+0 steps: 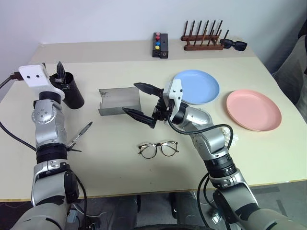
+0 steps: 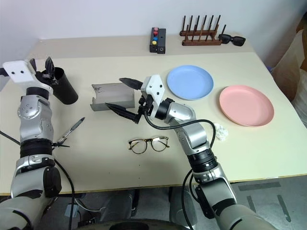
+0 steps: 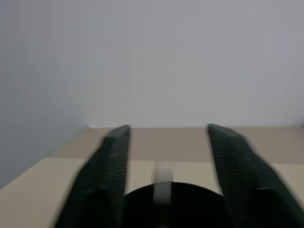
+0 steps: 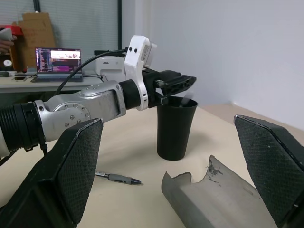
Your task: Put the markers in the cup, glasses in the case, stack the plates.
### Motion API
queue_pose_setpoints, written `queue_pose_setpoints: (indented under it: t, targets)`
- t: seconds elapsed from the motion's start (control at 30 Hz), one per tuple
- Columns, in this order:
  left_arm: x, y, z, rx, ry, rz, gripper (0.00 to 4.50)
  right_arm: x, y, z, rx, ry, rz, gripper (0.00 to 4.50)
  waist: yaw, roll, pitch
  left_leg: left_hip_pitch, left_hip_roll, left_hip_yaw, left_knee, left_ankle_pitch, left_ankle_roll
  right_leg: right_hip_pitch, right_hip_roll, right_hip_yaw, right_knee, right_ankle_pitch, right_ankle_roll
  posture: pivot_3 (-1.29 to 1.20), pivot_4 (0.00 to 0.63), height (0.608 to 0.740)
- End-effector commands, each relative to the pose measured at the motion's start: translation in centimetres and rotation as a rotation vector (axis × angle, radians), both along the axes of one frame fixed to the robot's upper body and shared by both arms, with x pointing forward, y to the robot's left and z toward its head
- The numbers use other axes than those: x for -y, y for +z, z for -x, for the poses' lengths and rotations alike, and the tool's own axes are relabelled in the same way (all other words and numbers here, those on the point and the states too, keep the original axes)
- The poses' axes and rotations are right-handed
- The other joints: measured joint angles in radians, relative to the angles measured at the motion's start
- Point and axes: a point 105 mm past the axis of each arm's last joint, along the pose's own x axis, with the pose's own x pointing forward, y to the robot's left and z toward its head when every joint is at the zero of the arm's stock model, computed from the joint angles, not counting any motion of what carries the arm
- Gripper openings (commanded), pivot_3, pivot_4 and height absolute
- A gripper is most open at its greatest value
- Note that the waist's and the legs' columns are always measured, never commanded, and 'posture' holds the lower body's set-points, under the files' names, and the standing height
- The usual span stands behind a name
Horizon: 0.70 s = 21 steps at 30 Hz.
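Left gripper (image 4: 176, 81) fingers apart over tall black plastic cup (image 4: 175, 127) (silver-grey marker (image 3: 163, 188) inside); right gripper (image 1: 138, 103) spread wide beside open grey felt case (image 1: 119, 101).

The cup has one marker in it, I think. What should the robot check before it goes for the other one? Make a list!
1. Left gripper fingers apart over the cup: ok.
2. First marker inside the cup: ok.
3. Cup upright: ok.
4. Second marker in the cup: not ok, it lies on the table.
5. Right gripper open, holding nothing: ok.
6. Glasses in the case: not ok.
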Motion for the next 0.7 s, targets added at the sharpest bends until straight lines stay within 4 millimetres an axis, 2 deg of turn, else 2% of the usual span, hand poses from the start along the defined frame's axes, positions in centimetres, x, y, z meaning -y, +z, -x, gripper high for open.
queue_pose_setpoints:
  t: [0.03,0.17,0.3,0.37,0.43,0.53,0.7]
  targets:
    - [-0.4,0.8,0.4,0.031,0.018,-0.012,3.14,-0.2,1.1,0.8,0.046,0.025,-0.02,4.5,0.0,0.0,0.0,0.0,0.0,0.0,0.0,0.0,0.0,0.0,0.0,0.0,0.0,0.0,0.0,0.0,0.15,0.734]
    - [-0.4,1.0,0.6,0.043,0.013,-0.004,3.14,-0.3,1.2,0.8,0.047,0.028,-0.021,4.5,0.0,0.0,0.0,0.0,0.0,0.0,0.0,0.0,0.0,0.0,0.0,0.0,0.0,0.0,0.0,0.0,0.15,0.734]
    - [0.0,2.4,1.1,0.073,-0.061,0.0,3.14,-0.2,1.2,0.8,0.051,0.025,-0.019,4.5,-0.001,0.0,0.0,0.0,0.0,0.0,0.0,0.0,0.0,0.0,0.0,0.0,0.0,0.0,0.0,0.0,0.15,0.734]
    - [0.6,3.2,1.9,0.057,-0.171,0.001,3.7,0.1,1.2,0.6,0.056,0.011,-0.013,4.5,-0.003,0.0,0.0,0.0,0.0,0.0,0.0,0.0,0.0,0.0,0.0,0.0,0.0,0.0,0.0,0.0,0.15,0.734]
    - [1.7,3.2,3.2,-0.021,-0.327,-0.021,4.45,0.7,1.2,0.3,0.065,-0.005,0.002,4.5,-0.012,0.0,0.0,0.0,0.0,0.0,-0.001,0.0,0.0,0.0,0.0,0.0,0.0,0.0,0.0,0.0,0.15,0.734]
    - [2.2,1.5,5.7,-0.209,-0.462,-0.086,4.45,1.8,1.2,0.0,0.065,-0.007,0.035,4.5,-0.028,0.001,0.0,0.0,0.0,0.0,-0.001,0.0,0.0,-0.001,0.0,0.001,0.001,0.0,0.0,0.0,0.15,0.734]
    - [0.8,-1.9,9.0,-0.524,-0.466,-0.107,4.45,3.0,-0.9,1.2,0.056,0.09,0.209,4.5,-0.026,0.002,0.001,0.001,0.001,0.0,-0.002,0.0,0.0,-0.001,0.001,0.001,0.001,-0.001,-0.001,0.0,0.15,0.734]
